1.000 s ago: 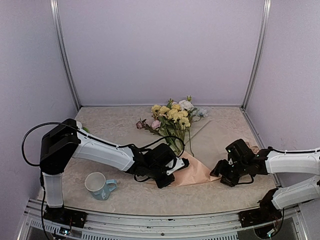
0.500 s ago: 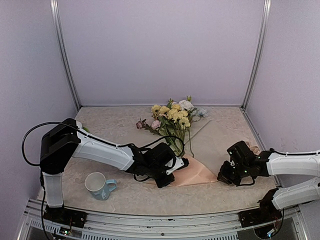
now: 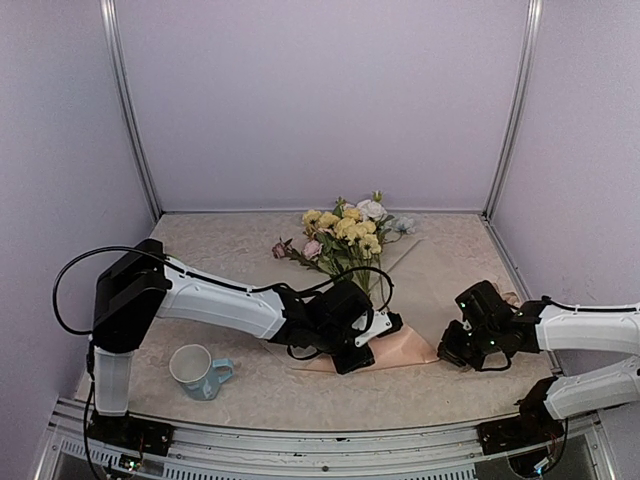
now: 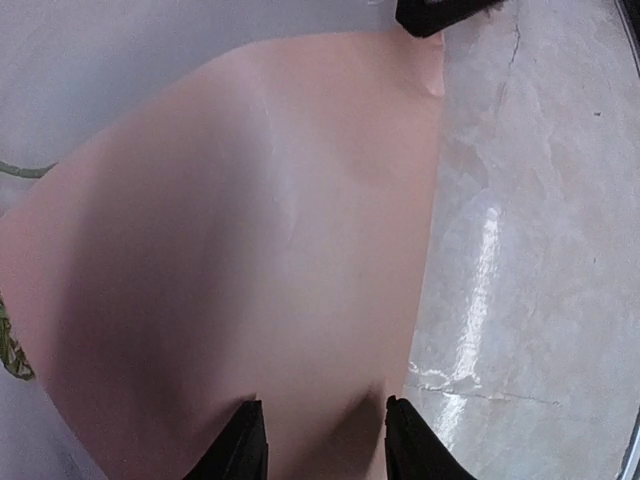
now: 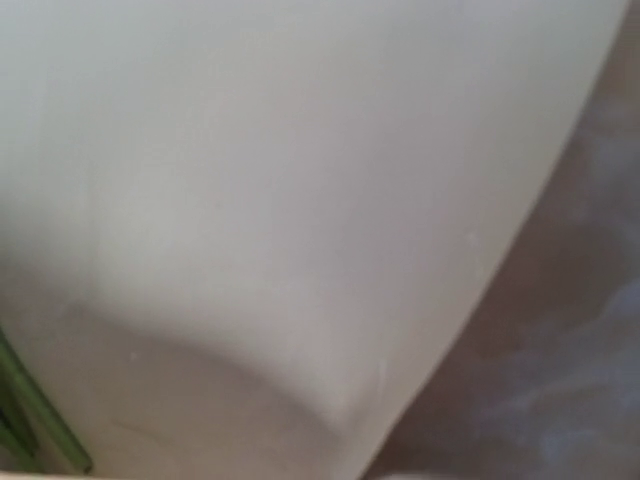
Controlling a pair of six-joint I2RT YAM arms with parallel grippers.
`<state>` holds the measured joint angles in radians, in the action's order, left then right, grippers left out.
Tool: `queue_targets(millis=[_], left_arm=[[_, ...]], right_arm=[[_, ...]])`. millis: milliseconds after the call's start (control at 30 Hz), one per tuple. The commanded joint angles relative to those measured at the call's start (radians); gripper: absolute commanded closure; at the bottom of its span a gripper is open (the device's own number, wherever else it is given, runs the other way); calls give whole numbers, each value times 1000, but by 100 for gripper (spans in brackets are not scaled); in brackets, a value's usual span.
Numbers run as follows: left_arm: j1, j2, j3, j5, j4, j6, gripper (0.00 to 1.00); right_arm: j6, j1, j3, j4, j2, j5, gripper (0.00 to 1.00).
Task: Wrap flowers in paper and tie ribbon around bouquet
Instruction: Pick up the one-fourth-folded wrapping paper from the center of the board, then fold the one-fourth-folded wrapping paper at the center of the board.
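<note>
The flowers (image 3: 345,232) lie at the table's middle back, blooms away from me, their stems running down into the peach paper (image 3: 408,347). That paper (image 4: 250,230) fills the left wrist view, and my left gripper (image 4: 325,440) stands on it with both black fingertips apart and nothing between them. In the top view the left gripper (image 3: 386,328) is on the paper's near part. My right gripper (image 3: 455,348) is at the paper's right corner and shut on it. Its wrist view shows only blurred paper (image 5: 300,200), green stems (image 5: 30,420) and a strip of table. A tan bit of ribbon (image 3: 508,297) peeks out behind the right arm.
A pale mug (image 3: 195,370) with a blue handle stands at the front left, beside the left arm. The right gripper's black tip (image 4: 440,12) shows at the top of the left wrist view. Lilac walls and metal posts close in the table.
The left arm slid right along the paper and its jaws widened slightly. The right gripper at the paper's right corner closed from open.
</note>
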<state>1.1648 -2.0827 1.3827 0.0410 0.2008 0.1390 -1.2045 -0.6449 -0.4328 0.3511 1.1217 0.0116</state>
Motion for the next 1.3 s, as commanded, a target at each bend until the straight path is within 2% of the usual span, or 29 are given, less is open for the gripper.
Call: queue_targets(millis=[0,167,267,433,633,833,1100,1267], left_arm=[[18,-13,69,51,-57,38,58],[-21,-126,210,72,-29,25,57],[-22,-172,257,116,-20,34,56],[-36,-258,333,102,47,10,55],[-60,-304,355,131,59,-22,55],[-73,-311,324,165,45,-40,56],[-111,-296,242,215,-29,-89,57],[-140,-273,168,299,-116,-134,57]], right_arm=[[17,5,-31,27,-23,29,100],[42,-5,-65,52,-15,48,100],[54,-14,-86,65,-7,50,100],[70,-42,-125,99,2,87,100],[104,-81,-166,118,16,113,100],[209,-139,-256,113,35,159,100],[352,-164,-218,-140,-4,69,100],[417,-165,-177,-283,2,26,100]])
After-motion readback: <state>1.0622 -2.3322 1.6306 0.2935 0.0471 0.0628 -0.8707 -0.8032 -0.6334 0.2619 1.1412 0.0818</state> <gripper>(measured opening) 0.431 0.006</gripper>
